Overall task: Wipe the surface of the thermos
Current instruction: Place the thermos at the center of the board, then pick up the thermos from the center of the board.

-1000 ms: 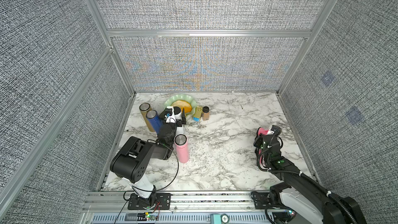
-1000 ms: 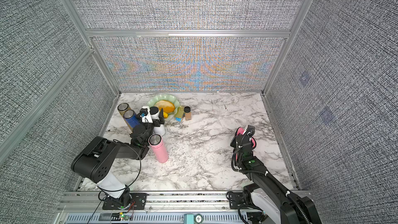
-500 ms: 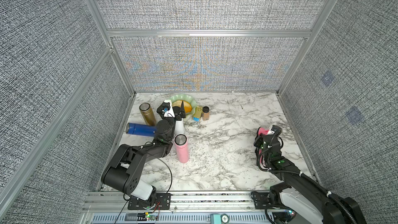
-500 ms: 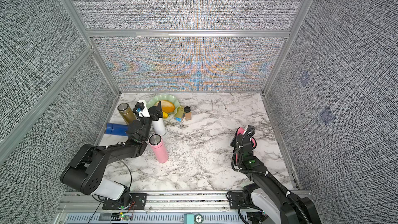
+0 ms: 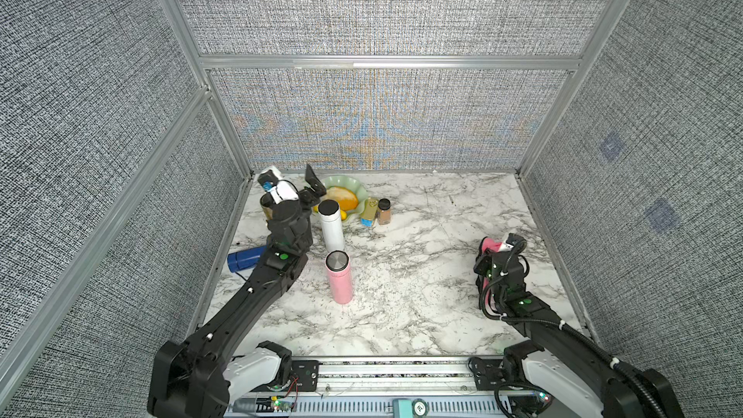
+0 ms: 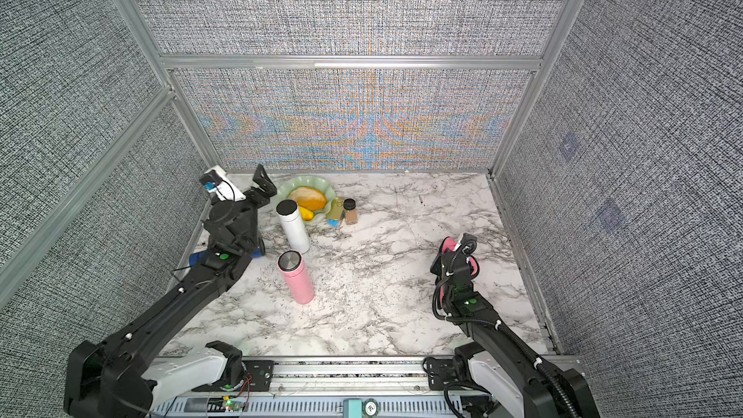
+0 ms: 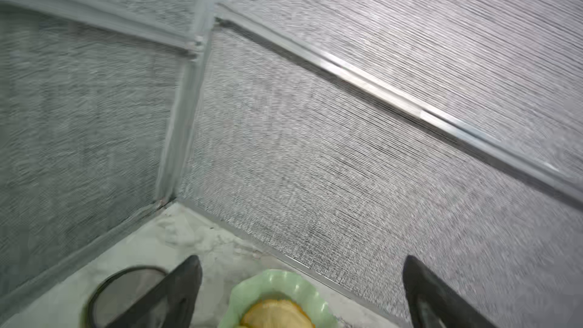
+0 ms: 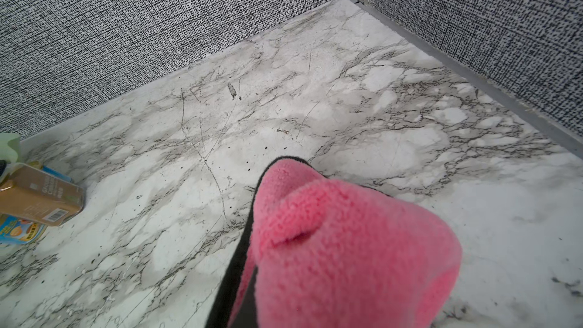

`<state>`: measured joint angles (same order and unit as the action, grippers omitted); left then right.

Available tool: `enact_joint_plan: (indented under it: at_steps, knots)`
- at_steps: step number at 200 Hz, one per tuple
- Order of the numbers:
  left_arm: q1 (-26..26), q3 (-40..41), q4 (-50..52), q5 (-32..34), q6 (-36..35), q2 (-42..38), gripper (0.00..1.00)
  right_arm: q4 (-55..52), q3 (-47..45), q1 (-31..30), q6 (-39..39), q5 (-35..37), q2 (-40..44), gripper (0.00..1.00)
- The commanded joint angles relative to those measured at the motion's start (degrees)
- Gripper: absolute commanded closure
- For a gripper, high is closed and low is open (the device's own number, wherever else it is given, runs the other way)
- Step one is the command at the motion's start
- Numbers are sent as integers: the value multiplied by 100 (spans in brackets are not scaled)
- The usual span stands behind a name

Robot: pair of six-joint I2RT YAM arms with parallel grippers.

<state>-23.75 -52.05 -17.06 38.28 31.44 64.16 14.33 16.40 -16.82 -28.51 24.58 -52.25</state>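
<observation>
Pinching pink cloth point(image 8: 347, 247): R pincer point(image 5: 497, 246) | L pincer point(image 7: 302, 260) spread | pink thermos point(image 5: 339, 281): both top views only

Pink thermos point(image 5: 339, 281): pink body, brushed silver lid.
White thermos point(image 5: 332, 231), just behind the pink thermos: white body, black cap.
Blue thermos point(image 5: 244, 260), to its left: solid blue.
Plate point(image 5: 359, 188), farther behind it: pale green.
Fruit point(image 5: 342, 197): yellow-orange.
Cloth point(image 8: 347, 247), well to its right: bright pink.
Table point(image 5: 422, 267): white marble, grey veins.
Walls point(image 5: 382, 14): grey-black weave.

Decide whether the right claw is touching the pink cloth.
Touching. The right wrist view shows the pink cloth wrapped over the shut right claw.
</observation>
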Motion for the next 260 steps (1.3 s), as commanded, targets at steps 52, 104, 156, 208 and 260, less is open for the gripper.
enact_joint_plan:
  at_steps: [52,104,156,208,260]
  knots:
    - [12,335,4262,1495,2551,-555,1,122,-116,13,12,-152,169,100]
    - [318,556,4828,1569,3158,-133,1,91,8,27,56,-262,-62,100]
    - [2417,716,3585,-809,2539,829,11,100,-26,23,65,-268,-18,100]
    - [3430,1195,2310,-2157,2381,1031,12,59,95,23,74,-313,-224,100]
    - [4050,1106,2182,-2648,2653,1459,12,26,98,24,74,-325,-207,100]
